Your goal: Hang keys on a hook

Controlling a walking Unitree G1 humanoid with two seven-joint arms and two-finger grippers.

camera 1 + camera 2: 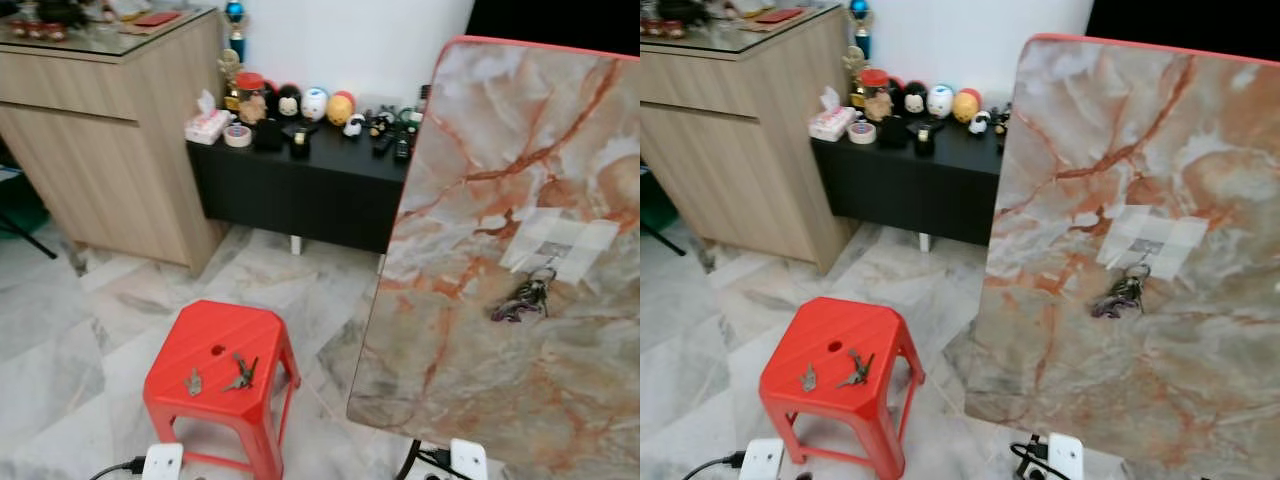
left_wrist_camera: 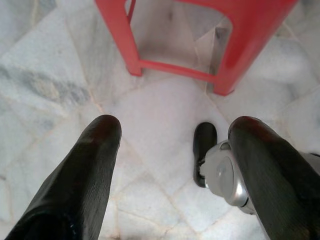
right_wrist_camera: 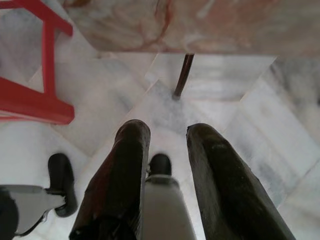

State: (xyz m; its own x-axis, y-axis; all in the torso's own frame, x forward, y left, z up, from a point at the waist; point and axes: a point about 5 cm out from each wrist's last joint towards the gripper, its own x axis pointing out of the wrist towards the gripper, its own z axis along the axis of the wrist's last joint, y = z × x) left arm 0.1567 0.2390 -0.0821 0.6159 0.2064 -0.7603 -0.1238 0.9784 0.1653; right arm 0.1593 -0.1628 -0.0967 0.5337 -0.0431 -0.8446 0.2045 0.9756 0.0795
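Note:
A red plastic stool [image 1: 215, 340] stands on the marble floor in front of me. On its seat lie a small key [image 1: 193, 381] and a bunch of keys [image 1: 241, 372]. To the right leans a tall marble-patterned board [image 1: 500, 180] with a hook [image 1: 549, 264] on a patch of white tape. Another bunch of keys [image 1: 522, 300] hangs from that hook. Both arms hang low. My left gripper [image 2: 175, 127] is open above the floor by the stool's legs [image 2: 120, 40]. My right gripper [image 3: 168, 131] is open and empty near the board's foot [image 3: 182, 75].
A wooden cabinet [image 1: 100, 150] stands at the back left. Beside it is a low black table [image 1: 300, 180] crowded with toys and a tape roll. Two white boxes with black cables [image 1: 163, 460] [image 1: 468, 458] sit at the bottom edge.

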